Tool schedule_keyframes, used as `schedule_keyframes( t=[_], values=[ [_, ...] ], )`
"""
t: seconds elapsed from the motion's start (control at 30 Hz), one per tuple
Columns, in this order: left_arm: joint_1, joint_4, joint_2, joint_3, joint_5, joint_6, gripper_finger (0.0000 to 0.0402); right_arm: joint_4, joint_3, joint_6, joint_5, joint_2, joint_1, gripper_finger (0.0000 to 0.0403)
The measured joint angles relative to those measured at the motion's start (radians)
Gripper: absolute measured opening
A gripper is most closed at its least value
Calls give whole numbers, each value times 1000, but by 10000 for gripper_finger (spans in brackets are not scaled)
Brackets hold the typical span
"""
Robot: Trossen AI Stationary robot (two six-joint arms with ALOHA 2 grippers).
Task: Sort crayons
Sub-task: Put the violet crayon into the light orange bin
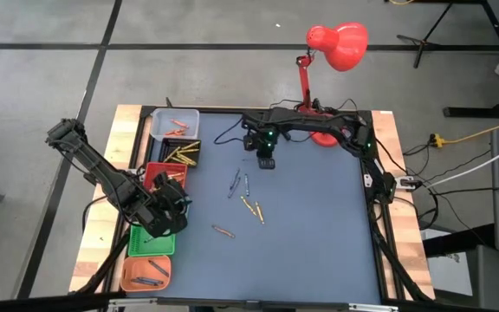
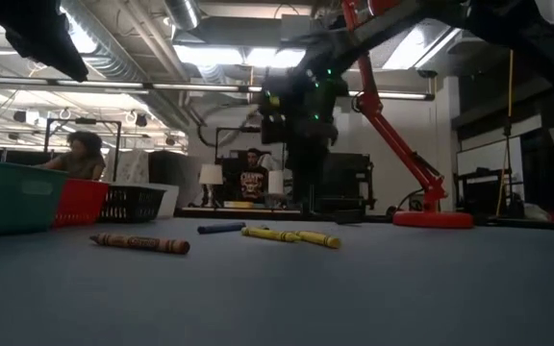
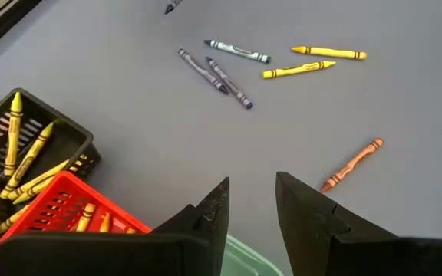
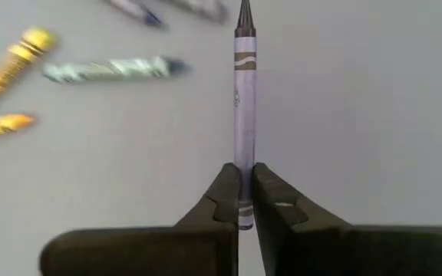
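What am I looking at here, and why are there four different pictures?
It is a two-armed robot at a table, sorting crayons into small bins. One picture looks straight down, one looks level across the tabletop, and one comes from a camera on each wrist. The left gripper hangs over the red bin and green bin with open, empty jaws. The right gripper has its jaws shut on a purple-grey crayon. Loose on the grey mat lie two yellow crayons, an orange crayon and some dark ones. A red desk lamp stands at the back.
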State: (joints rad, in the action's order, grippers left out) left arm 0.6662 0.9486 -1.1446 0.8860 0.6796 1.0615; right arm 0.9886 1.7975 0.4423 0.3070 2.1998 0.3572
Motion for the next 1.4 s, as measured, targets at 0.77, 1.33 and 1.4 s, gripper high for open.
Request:
schedule_keyframes(
  t=[0.77, 1.33, 1.4],
  values=[
    [0, -181, 0, 0, 11, 3, 92, -372, 95, -30, -191, -3, -400, 15],
    [-22, -204, 0, 0, 12, 2, 92, -605, 95, -56, -227, -4, -456, 16],
    [-30, -203, 0, 0, 13, 1, 92, -612, 95, -74, -207, -4, -456, 16]
  ],
)
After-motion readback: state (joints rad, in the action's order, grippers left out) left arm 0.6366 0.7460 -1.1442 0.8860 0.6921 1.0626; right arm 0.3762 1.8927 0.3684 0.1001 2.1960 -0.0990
